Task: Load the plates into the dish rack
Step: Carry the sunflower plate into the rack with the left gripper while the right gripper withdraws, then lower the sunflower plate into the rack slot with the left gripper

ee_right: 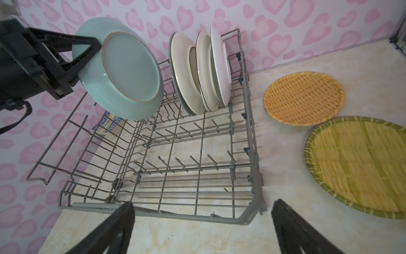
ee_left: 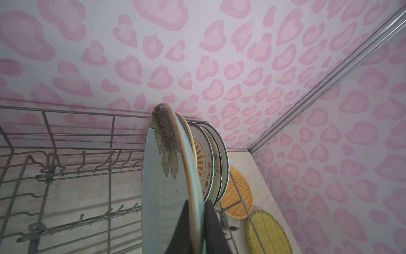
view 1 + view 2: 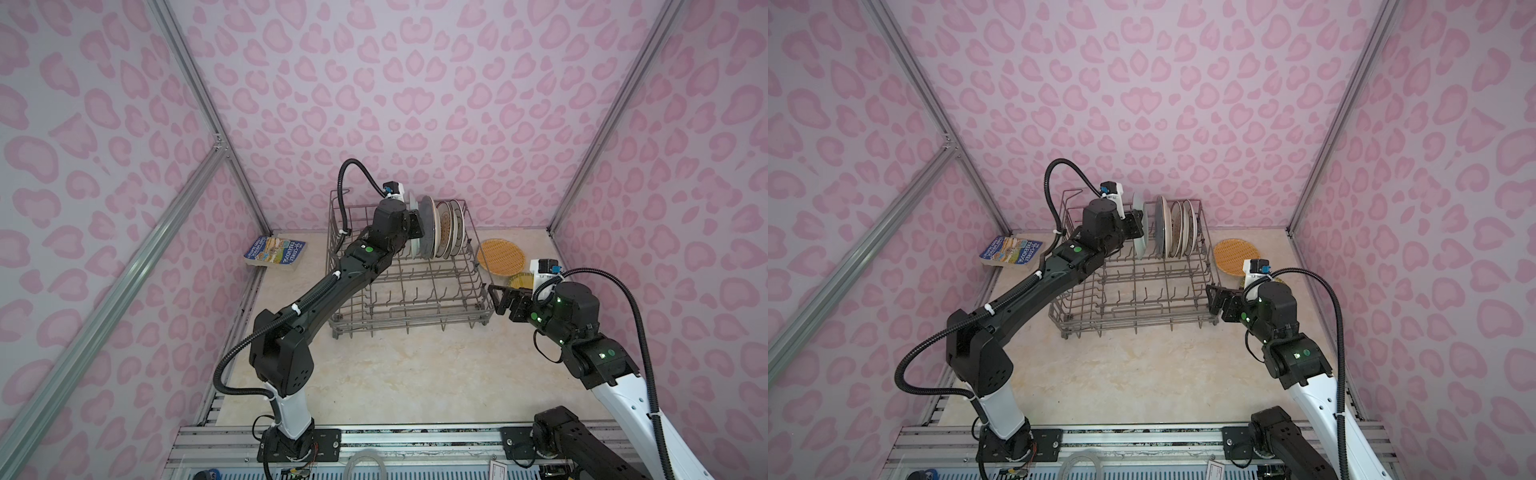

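Fingers of left gripper (image 1: 98, 50) pinch rim of pale blue-green plate (image 1: 131, 70), held on edge over far part of dish rack (image 1: 258, 176); lower rim touching tines or not, unclear. Four plates (image 1: 193, 72) stand in rack just beside it, overlapping, faces mostly hidden. At rack's near right corner, right gripper (image 1: 202, 211) spread wide, empty. Orange woven plate (image 1: 303, 99) flat outside rack's right side; yellow woven plate (image 1: 360, 167) next to it, cut off by frame edge.
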